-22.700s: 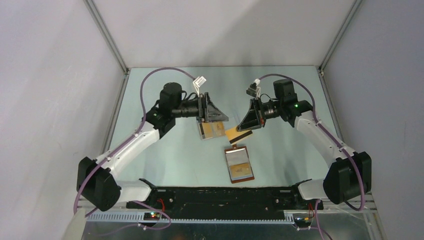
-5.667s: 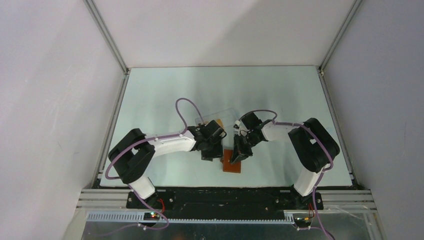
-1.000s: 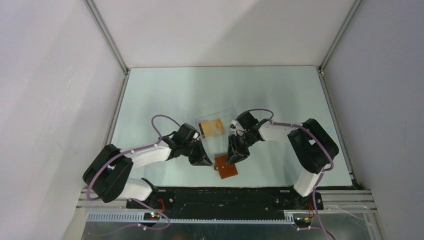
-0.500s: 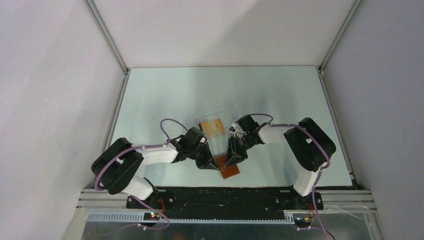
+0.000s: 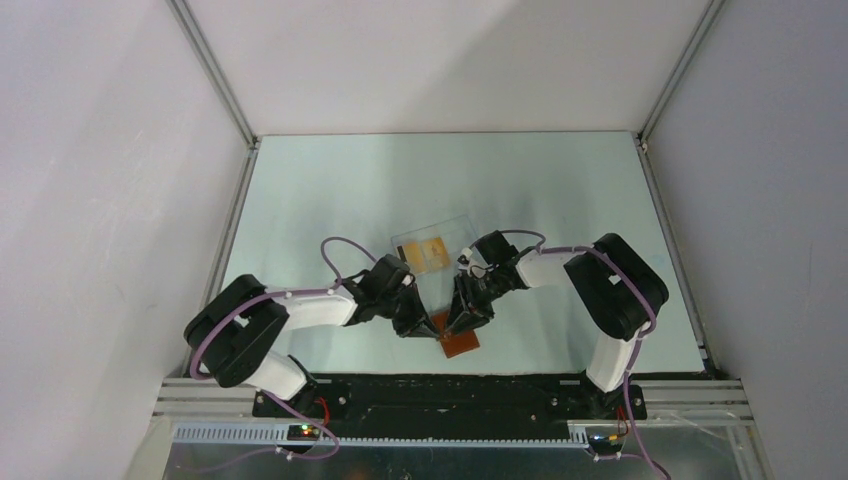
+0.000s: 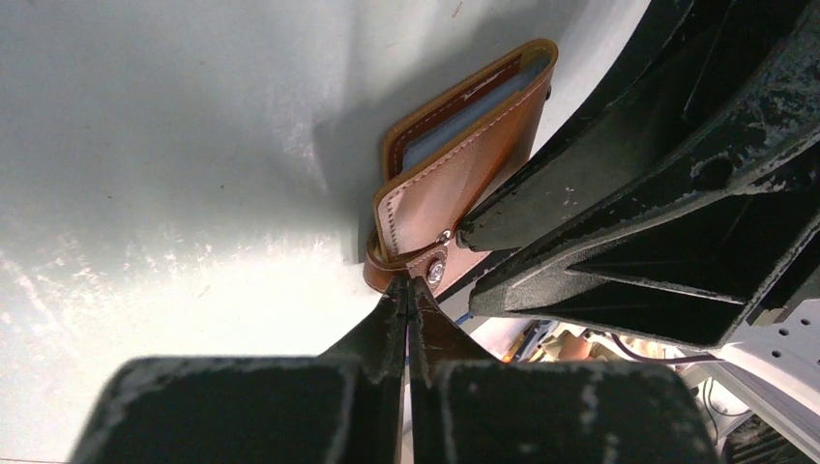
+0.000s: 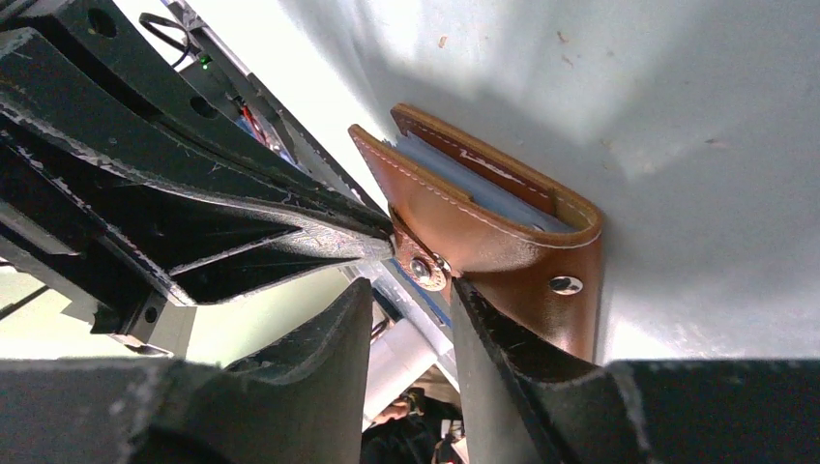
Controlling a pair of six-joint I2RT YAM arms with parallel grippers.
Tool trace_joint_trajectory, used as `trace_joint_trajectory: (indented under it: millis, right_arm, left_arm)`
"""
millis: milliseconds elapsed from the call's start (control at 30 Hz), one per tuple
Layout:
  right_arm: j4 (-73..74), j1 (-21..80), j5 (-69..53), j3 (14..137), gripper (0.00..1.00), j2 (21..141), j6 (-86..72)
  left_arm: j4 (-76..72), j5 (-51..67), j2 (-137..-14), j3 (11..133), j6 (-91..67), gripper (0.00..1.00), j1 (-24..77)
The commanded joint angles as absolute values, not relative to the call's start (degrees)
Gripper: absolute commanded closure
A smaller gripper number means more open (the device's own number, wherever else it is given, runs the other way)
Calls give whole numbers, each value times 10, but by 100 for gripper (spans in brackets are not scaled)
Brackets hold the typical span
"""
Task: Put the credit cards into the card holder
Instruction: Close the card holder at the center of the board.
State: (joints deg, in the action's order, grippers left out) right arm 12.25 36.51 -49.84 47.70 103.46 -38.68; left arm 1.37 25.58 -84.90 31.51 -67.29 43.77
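The card holder (image 5: 462, 345) lies near the front edge, a brown leather wallet folded almost closed. Its grey-blue pockets show in the left wrist view (image 6: 464, 145) and the right wrist view (image 7: 483, 217). My left gripper (image 5: 428, 325) (image 6: 410, 283) is shut, and its tips touch the snap tab from the left. My right gripper (image 5: 452, 325) (image 7: 411, 287) is open, with the tab's snap just off the gap between its fingertips and one finger (image 7: 503, 338) against the outer leather. Two orange-gold credit cards (image 5: 432, 250) lie in a clear box behind both grippers.
The clear plastic box (image 5: 455, 228) sits just behind the two wrists. The black base rail (image 5: 450, 395) runs close in front of the card holder. Each gripper's fingers fill the other's wrist view.
Over the last second my left gripper slid right to the card holder's tab and shut. The holder stayed almost in place. The right arm barely moved.
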Motion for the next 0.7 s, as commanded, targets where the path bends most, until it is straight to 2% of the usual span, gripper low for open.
trace_joint_trajectory:
  millis: [0, 400, 667]
  right_arm:
    - [131, 369, -465, 473, 59, 1055, -376]
    - [177, 372, -431, 471, 61, 1051, -358]
    - [194, 384, -406, 471, 68, 1060, -349]
  left_arm:
    - [23, 216, -848, 326, -681, 100, 445]
    - [136, 155, -888, 383, -671, 100, 493]
    - [137, 153, -902, 380, -684, 100, 501]
